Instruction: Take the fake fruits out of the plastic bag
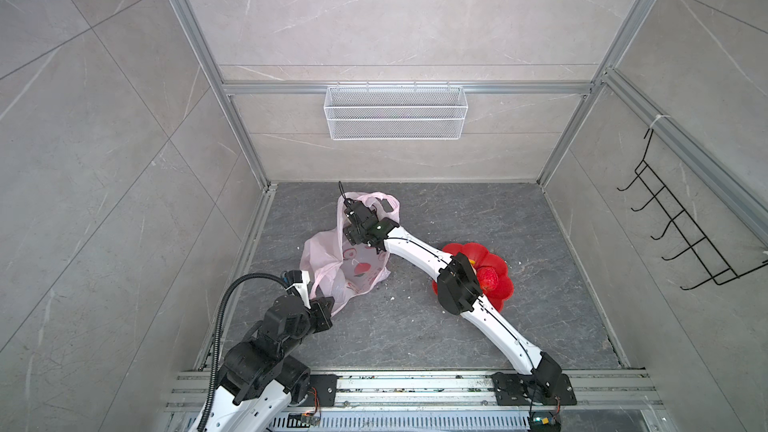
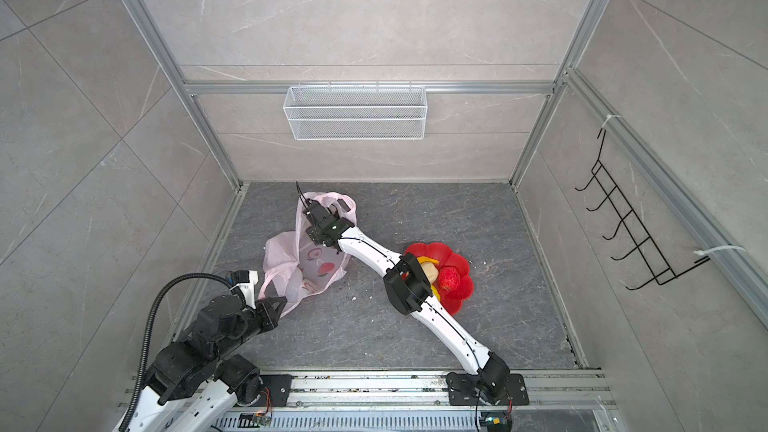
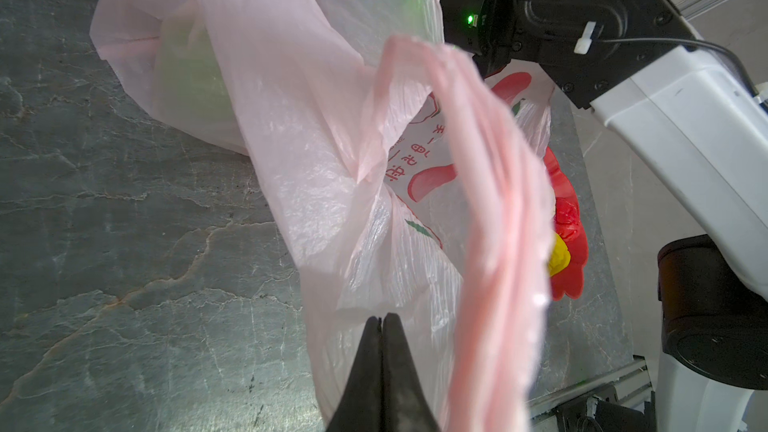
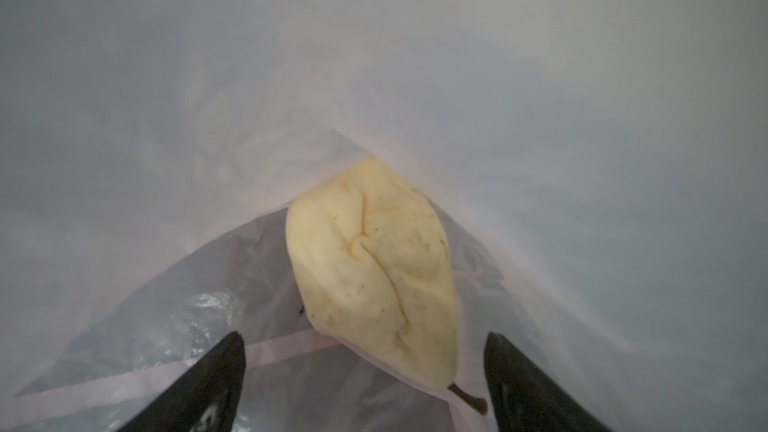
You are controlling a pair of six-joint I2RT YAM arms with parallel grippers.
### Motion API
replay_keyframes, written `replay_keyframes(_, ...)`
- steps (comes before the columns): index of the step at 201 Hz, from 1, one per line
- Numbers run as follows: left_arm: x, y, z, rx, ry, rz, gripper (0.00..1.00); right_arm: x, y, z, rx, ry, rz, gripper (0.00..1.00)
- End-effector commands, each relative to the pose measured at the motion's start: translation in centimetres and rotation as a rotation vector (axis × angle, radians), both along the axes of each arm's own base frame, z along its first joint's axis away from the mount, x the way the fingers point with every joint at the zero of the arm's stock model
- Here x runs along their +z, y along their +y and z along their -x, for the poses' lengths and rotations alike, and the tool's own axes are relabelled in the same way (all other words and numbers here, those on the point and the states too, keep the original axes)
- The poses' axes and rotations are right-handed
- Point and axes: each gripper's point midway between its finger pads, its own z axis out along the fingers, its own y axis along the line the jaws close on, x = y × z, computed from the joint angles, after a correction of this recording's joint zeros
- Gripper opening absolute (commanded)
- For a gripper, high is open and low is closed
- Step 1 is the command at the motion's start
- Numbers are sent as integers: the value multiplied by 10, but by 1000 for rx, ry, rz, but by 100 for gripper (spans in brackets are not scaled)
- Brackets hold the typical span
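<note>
Plastic bag [image 4: 166,76] closely surrounds spread right gripper [image 4: 365,336].

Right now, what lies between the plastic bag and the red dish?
In both top views: bare grey tabletop with white specks, crossed overhead by the right arm's white forearm.

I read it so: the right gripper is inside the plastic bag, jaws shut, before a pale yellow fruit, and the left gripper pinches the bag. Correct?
Not the jaws: the right wrist view shows the right gripper with jaws open. The rest holds: it is inside the plastic bag, before the pale yellow fruit, and the left gripper pinches the bag.
</note>
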Motion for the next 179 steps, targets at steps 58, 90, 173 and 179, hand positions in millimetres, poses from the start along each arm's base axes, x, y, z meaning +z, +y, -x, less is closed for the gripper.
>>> replay_keyframes(58, 18, -10, -18, -31, -116, 6, 0, 24, 0, -19, -12, -48, -74, 90)
replay_keyframes(90, 18, -3, -19, 12, -112, -12, 0, 28, 1, -10, 7, 2, -89, 85)
replay_keyframes(173, 50, 24, -57, 196, -233, -152, 0, 107, -9, 104, 95, 123, -111, 82)
replay_keyframes(179, 53, 24, -59, 201, -248, -160, 0, 110, -14, 112, 95, 130, -105, 82)
